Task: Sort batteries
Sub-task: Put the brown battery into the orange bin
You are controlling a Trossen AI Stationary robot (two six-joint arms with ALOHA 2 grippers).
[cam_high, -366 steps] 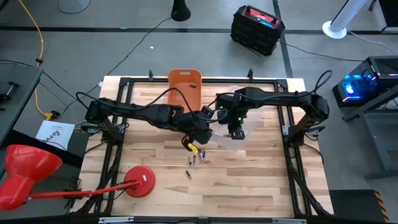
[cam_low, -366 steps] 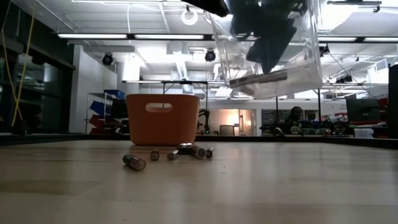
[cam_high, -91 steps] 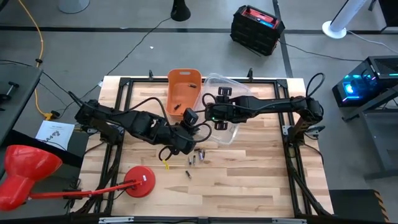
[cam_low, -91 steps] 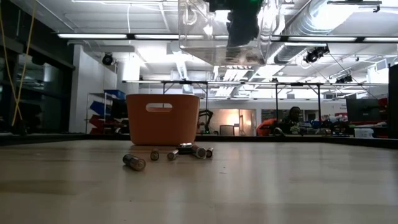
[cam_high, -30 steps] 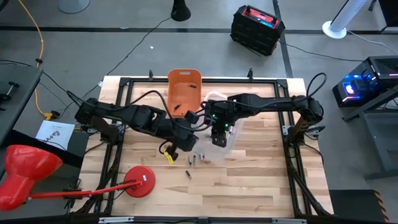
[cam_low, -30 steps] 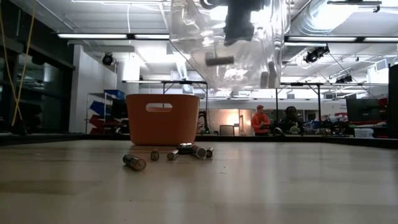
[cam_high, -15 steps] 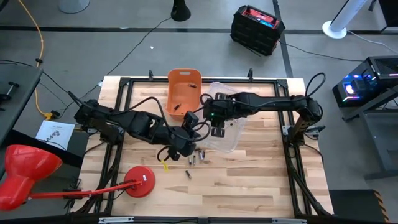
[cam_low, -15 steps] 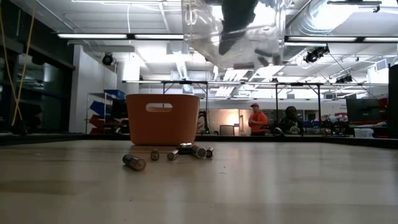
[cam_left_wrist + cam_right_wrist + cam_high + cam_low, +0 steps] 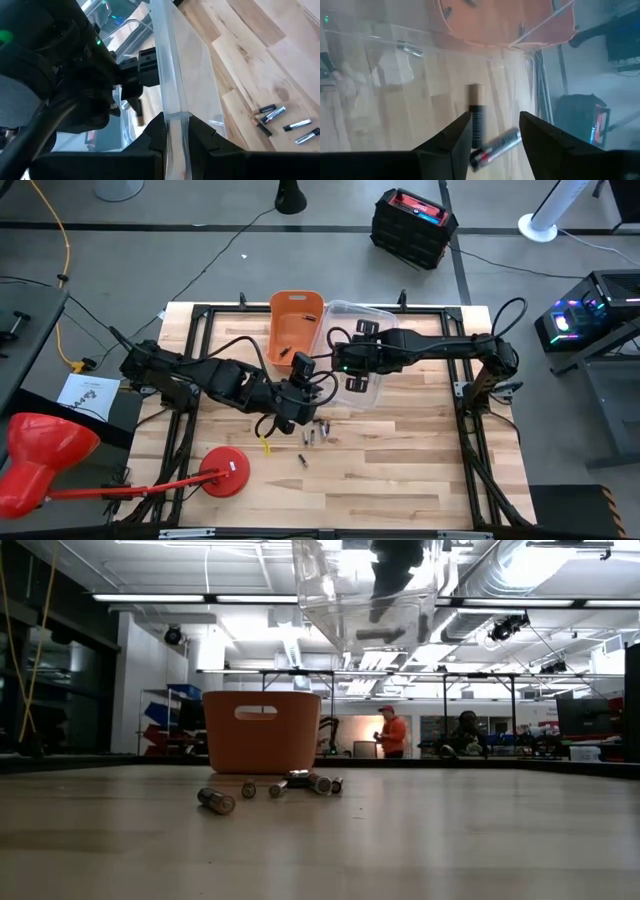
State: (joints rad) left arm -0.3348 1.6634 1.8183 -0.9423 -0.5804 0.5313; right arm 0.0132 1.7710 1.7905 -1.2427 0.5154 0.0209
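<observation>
Clear bin [image 9: 362, 350] held up over the worktop [image 9: 420, 470], pinched on its rim by left claw [image 9: 175, 131]. Two batteries [image 9: 477, 116] inside it, some in the orange bin [image 9: 296, 320]. Still to sort: loose batteries [image 9: 270, 788] on the worktop, near the middle.

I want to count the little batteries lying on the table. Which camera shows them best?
The low view: the loose batteries lie in a row before the orange bin, unblocked. The high view shows them as tiny specks near the left gripper. The left wrist view catches most of them at its right. The right wrist view shows only some of them.
</observation>
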